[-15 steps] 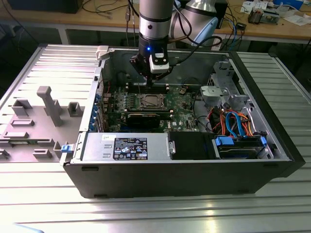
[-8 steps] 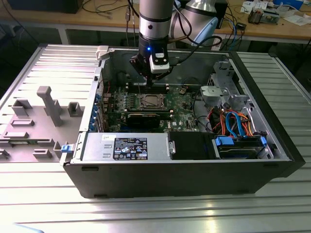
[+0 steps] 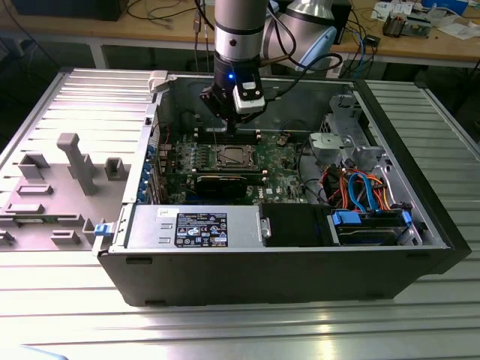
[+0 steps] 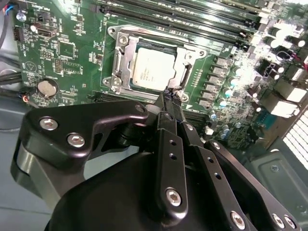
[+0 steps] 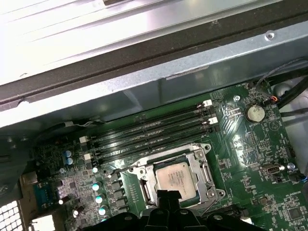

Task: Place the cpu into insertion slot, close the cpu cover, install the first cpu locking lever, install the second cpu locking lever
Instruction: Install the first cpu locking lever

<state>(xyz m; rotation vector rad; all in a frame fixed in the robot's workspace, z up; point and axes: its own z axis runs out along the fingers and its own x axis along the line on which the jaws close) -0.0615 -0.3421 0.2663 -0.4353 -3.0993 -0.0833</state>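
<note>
Cpu: one, inside one cpu cover
Gripper: one, pinched together, empty, hides the cover's near edge

We list: cpu, one edge hidden behind the gripper; gripper body, cut off at the picture's edge; motherboard, partly hidden behind it.
</note>
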